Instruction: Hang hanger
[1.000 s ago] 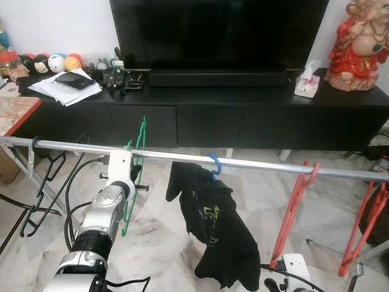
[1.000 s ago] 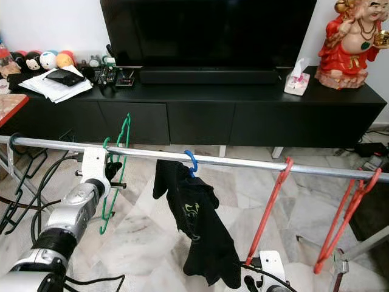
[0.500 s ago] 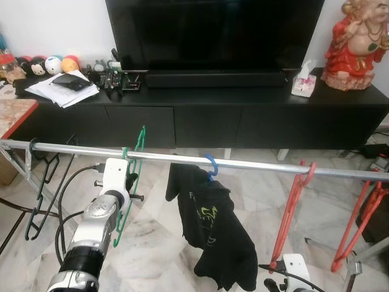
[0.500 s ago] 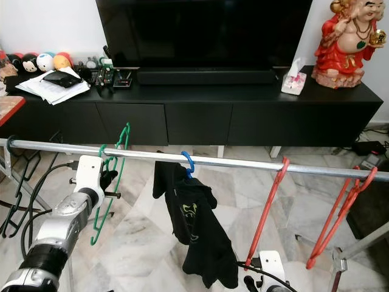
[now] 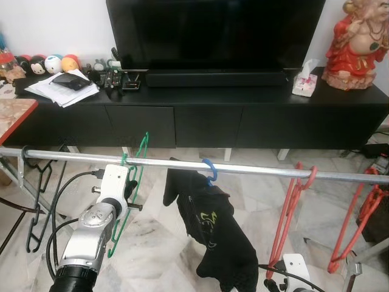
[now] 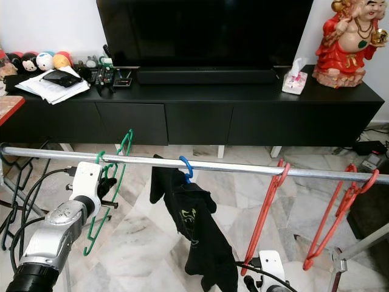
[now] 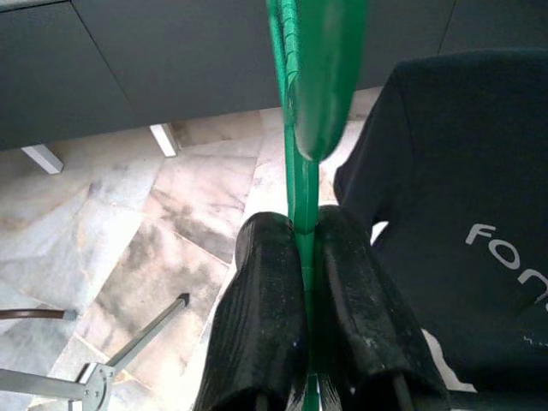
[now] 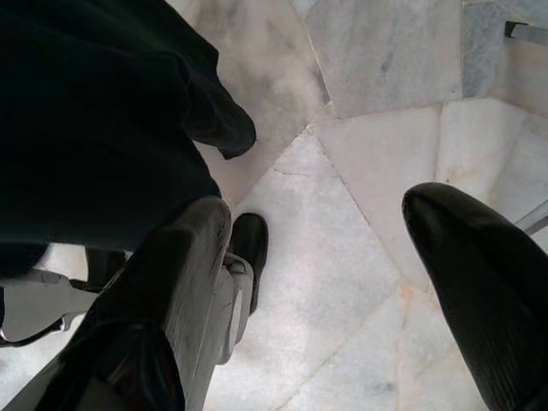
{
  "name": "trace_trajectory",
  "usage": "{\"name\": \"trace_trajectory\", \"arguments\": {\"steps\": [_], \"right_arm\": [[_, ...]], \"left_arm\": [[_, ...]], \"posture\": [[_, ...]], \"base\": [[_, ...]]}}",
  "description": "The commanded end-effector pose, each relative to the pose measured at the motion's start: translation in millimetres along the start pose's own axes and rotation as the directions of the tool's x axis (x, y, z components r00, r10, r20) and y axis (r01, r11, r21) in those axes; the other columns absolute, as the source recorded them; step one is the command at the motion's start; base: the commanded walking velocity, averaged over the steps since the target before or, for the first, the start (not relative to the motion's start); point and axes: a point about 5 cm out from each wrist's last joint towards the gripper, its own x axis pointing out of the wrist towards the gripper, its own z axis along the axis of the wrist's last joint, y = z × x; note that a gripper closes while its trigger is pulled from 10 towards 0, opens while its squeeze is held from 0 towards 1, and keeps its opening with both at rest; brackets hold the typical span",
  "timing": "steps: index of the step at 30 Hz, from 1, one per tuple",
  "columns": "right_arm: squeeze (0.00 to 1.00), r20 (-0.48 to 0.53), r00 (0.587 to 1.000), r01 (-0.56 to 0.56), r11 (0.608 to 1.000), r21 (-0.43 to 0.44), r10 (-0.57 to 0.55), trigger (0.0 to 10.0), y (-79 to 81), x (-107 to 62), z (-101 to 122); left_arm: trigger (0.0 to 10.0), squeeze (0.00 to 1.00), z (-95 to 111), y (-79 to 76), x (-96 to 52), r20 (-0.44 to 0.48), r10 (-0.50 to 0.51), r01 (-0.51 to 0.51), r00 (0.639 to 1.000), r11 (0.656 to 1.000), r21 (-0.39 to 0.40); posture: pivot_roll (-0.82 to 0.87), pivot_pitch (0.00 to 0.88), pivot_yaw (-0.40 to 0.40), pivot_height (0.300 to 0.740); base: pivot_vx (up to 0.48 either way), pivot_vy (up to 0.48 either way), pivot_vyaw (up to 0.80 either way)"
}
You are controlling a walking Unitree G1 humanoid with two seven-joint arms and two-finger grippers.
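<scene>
A green hanger [image 5: 141, 152] hangs tilted by the silver rail [image 5: 261, 171], its small hook [image 6: 100, 157] curled at the rail. My left gripper [image 7: 304, 231] is shut on the hanger near its hook, just below the rail at the left. A blue hanger hook [image 5: 211, 168] on the rail carries a black shirt [image 5: 213, 225] right beside the green hanger. My right gripper [image 8: 321, 210] hangs low at the right, open and empty, above the floor near the shirt's hem.
Red hangers [image 5: 292, 207] [image 5: 364, 210] hang at the rail's right end and black hangers [image 5: 41, 188] at its left end. Behind stands a black TV cabinet [image 5: 243, 118] with a red statue [image 5: 355, 42], a tissue box [image 5: 304, 82] and papers [image 5: 64, 88]. Cables trail over the marble floor [image 5: 152, 231].
The whole view has shifted slightly. Against the rail, my left gripper and the green hanger sit a little lower, with the hook down at the rail. The right gripper stays low.
</scene>
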Motion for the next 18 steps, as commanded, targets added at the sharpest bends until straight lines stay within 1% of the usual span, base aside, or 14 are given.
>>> {"name": "trace_trajectory", "arguments": {"steps": [1,2,4,5,10,14,15,16,17,18], "right_arm": [[0.0,-0.01,1.0,-0.005,1.0,-0.008,0.005,10.0,0.5,0.0,-1],[0.0,-0.01,1.0,-0.006,1.0,-0.008,0.006,10.0,1.0,0.1,-1],[0.0,-0.01,1.0,-0.005,1.0,-0.006,0.005,10.0,1.0,0.1,-1],[0.0,-0.01,1.0,-0.005,1.0,-0.006,0.005,10.0,1.0,0.1,-1],[0.0,-0.01,1.0,-0.005,1.0,-0.007,0.004,10.0,0.9,0.1,-2],[0.0,-0.01,1.0,-0.004,1.0,-0.008,0.004,10.0,0.9,0.1,-2],[0.0,-0.01,1.0,-0.004,1.0,-0.008,0.004,10.0,0.8,0.1,-2],[0.0,-0.011,1.0,-0.004,1.0,-0.009,0.004,10.0,0.7,0.0,-2],[0.0,-0.011,1.0,-0.004,1.0,-0.009,0.004,10.0,0.7,0.0,-2],[0.0,-0.011,1.0,-0.004,1.0,-0.009,0.004,10.0,0.7,0.0,-2]], "left_arm": [[10.0,0.0,-28,-8.5,-4.5,-0.136,-0.026,0.025,0.99,1.0,-0.011],[10.0,0.0,-30,-11.2,-9.3,-0.162,-0.007,0.005,0.987,1.0,-0.013],[10.0,0.0,-29,-10.9,-11.6,-0.156,0.024,-0.026,0.987,1.0,-0.01],[10.0,0.0,-29,-10.9,-11.6,-0.156,0.024,-0.026,0.987,1.0,-0.01],[10.0,0.0,-28,-5.8,-12.3,-0.13,0.106,-0.109,0.986,0.994,-0.016],[10.0,0.0,-27,-4.6,-13.1,-0.127,0.121,-0.124,0.985,0.992,-0.021],[10.0,0.08,-26,-4.4,-13.7,-0.126,0.126,-0.13,0.984,0.991,-0.022],[10.0,0.66,-25,-2.8,-14.5,-0.124,0.137,-0.141,0.983,0.99,-0.026],[10.0,0.66,-25,-2.8,-14.5,-0.124,0.137,-0.141,0.983,0.99,-0.026],[10.0,0.89,-25,-1.7,-14.8,-0.123,0.143,-0.147,0.982,0.989,-0.027]], "posture": [[-0.06,0.0,0.007,0.74],[-0.06,0.0,0.007,0.74],[-0.06,0.0,0.007,0.74],[-0.06,0.0,0.007,0.74],[-0.06,0.0,0.008,0.74],[-0.06,0.0,0.008,0.74],[-0.06,0.0,0.005,0.74],[-0.06,0.0,0.005,0.74],[-0.06,0.0,0.005,0.74],[-0.06,0.0,0.005,0.74]], "base": [[0.0,0.0,0.0],[0.0,0.0,0.0],[0.0,0.0,0.0],[0.0,0.0,0.0],[0.0,0.0,0.0],[0.0,0.0,0.0],[0.0,0.0,0.0],[0.0,0.0,0.0],[0.0,0.0,0.0],[0.0,0.0,0.0]]}}
